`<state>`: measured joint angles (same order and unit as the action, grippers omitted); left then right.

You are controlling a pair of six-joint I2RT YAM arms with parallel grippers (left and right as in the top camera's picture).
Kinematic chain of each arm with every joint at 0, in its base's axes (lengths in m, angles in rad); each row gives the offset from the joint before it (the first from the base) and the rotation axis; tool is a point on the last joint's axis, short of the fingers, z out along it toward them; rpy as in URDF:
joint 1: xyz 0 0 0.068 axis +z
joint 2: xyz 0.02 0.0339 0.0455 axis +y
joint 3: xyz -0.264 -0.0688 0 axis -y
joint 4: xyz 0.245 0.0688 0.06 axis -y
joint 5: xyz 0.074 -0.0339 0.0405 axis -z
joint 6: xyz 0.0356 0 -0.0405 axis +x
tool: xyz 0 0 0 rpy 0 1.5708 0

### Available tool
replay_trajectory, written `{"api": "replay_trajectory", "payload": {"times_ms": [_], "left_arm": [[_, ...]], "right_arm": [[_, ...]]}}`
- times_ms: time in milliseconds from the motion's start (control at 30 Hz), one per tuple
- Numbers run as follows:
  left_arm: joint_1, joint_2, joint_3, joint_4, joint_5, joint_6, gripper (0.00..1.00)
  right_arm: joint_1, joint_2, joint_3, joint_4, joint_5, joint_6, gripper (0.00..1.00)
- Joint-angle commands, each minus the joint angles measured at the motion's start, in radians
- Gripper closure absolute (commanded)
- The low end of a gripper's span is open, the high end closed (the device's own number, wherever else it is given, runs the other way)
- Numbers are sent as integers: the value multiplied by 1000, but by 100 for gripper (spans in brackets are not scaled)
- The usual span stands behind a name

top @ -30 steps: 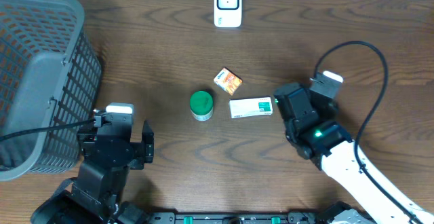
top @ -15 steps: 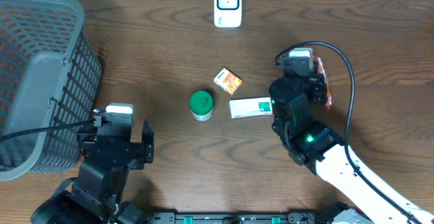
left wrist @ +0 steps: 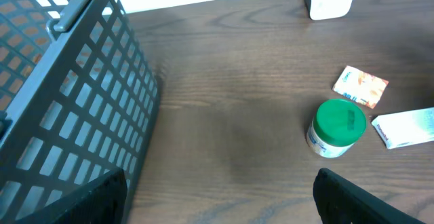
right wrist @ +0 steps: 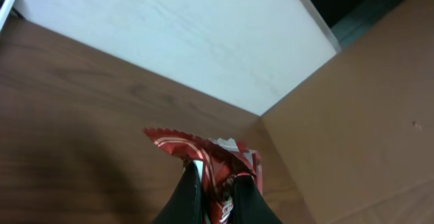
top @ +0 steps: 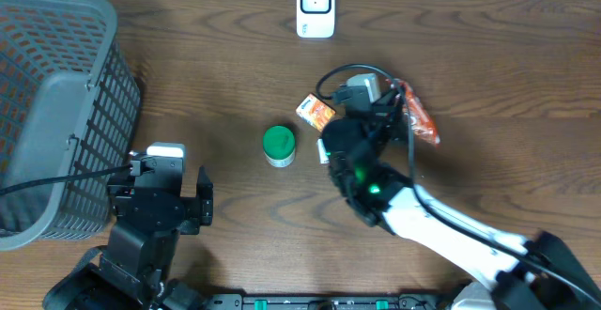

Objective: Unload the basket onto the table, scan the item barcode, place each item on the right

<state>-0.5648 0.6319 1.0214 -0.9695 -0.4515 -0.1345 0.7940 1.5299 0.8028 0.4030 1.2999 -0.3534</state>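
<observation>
Far edge of the table (top: pixel 216 56): ran along a white wall, with the scanner (top: pixel 315 7) upright against it, near the middle.

Left edge: taken up by the grey mesh basket (top: pixel 56 113). In the left wrist view its wall (left wrist: pixel 74 108) filled the left side.

Open wood:
- a wide band between the basket and the green-lidded jar (top: pixel 278 145);
- the whole right part of the table, beyond the right arm;
- a clear strip between the scanner and the cluster at centre.

Centre cluster:
- jar;
- small orange box (top: pixel 316 113), just up and right of the jar;
- white carton (left wrist: pixel 407 127) beside the jar, largely under the right arm in the overhead view.

Left gripper (left wrist: pixel 218 180): low at the near-left, beside the basket. Its jaws stood wide apart with nothing between them.

Right gripper (top: pixel 402 99): reached in over the cluster, cable looping above it, with its jaws pinched tight on the red packet (top: pixel 421 117).

Red packet:
- It hung from the right side of the fingers, off the table and slanting down-right in the overhead view.
- In the right wrist view the crimped wrapper (right wrist: pixel 203 159) stuck out straight ahead of the fingertips (right wrist: pixel 190 190), with the wall and table edge beyond it.
- It sat well short of the scanner, below it and to its right.
- No barcode could be made out on the wrapper.
</observation>
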Motion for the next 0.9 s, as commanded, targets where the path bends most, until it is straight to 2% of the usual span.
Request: {"api": "replay_trajectory", "payload": {"times_ms": [0, 300, 533, 600, 633, 733, 867], "left_arm": [[-3, -4, -5, -3, -13, -10, 12], [-3, -4, -5, -3, -13, -10, 12], [-3, -4, -5, -3, -13, -10, 12], [-3, -4, -5, -3, -13, -10, 12], [-3, -4, -5, -3, -13, -10, 12], [-3, -4, -5, -3, -13, -10, 12], [-3, -4, -5, -3, -13, -10, 12]], "right_arm": [[42, 109, 2, 82, 135, 73, 99], [131, 378, 2, 164, 143, 124, 99], [221, 447, 2, 163, 143, 246, 98], [237, 447, 2, 165, 143, 248, 82], [243, 447, 2, 166, 143, 248, 70], [262, 447, 2, 166, 143, 248, 58], [296, 446, 2, 170, 166, 248, 48]]}}
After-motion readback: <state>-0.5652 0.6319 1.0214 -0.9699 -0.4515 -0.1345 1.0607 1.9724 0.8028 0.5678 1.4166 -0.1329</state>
